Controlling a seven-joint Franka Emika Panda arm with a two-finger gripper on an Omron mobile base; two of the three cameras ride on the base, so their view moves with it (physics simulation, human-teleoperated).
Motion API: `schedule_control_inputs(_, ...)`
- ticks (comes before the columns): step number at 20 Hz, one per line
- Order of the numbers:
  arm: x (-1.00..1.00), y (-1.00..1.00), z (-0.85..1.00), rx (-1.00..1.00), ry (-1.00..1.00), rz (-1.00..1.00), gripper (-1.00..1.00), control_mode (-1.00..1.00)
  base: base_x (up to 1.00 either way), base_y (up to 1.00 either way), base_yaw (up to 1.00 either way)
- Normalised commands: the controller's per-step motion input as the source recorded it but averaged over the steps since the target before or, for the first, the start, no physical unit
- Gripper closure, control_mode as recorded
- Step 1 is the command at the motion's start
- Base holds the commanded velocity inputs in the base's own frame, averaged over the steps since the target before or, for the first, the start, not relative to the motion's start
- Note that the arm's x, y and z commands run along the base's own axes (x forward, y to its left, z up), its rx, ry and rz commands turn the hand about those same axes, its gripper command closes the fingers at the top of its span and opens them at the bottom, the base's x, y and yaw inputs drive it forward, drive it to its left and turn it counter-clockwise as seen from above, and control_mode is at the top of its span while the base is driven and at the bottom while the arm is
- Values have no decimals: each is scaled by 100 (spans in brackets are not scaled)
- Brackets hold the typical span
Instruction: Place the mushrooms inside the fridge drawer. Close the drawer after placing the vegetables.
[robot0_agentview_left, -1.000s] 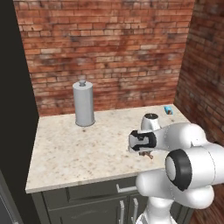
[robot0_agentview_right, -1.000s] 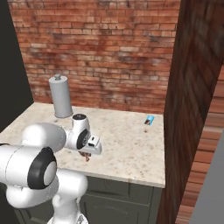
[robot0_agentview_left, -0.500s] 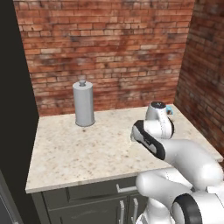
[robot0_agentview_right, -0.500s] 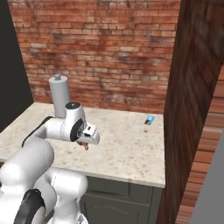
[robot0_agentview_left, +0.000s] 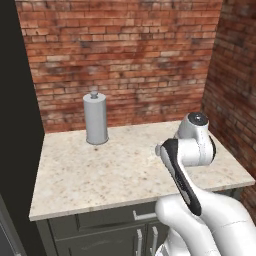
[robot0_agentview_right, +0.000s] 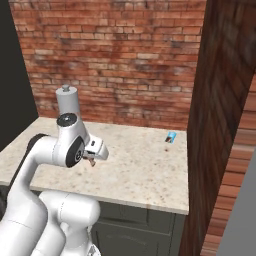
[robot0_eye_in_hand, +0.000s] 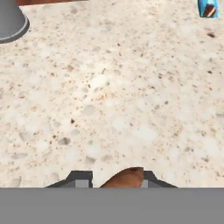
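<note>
Since a second ago the arm has swung its forearm round and lifted the hand off the counter; the elbow now stands higher over the right half of the worktop, base views unchanged otherwise. Jaws narrow, closed on the reddish-brown mushroom (robot0_eye_in_hand: 127, 178), which sits between the two dark fingertips (robot0_eye_in_hand: 78, 178) at the bottom of the hand view. The gripper (robot0_agentview_right: 91, 161) hangs a little above the speckled stone counter (robot0_agentview_right: 145, 170), the brown bit showing under the white hand in the right base view. Hand points down and forward over the counter, tilted, not vertical. Forearm runs from the hand back to a round joint, then a dark-striped link drops to the bulky white base at the counter's front edge. In the left base view the hand itself is hidden behind the forearm. Grey canister (robot0_agentview_left: 95, 119) stands upright near the brick back wall, well apart from the gripper, on the left half of the top. Small blue object (robot0_agentview_right: 171, 137) lies near the far right corner by the side wall, well apart from the hand. The second mushroom I cannot tell.
</note>
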Motion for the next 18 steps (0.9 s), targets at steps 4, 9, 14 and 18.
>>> schedule_control_inputs(4, -27, 0, 70, 0, -9, 0, 100, -100, 0, 0, 0)
schedule_control_inputs(9, -10, 0, 39, 0, -1, 0, 100, -100, 0, 0, 0)
schedule_control_inputs(14, 0, 0, 0, 0, 0, 0, 100, -100, 0, 0, 0)
schedule_control_inputs(18, 0, 0, 0, 0, 0, 0, 100, -100, 0, 0, 0)
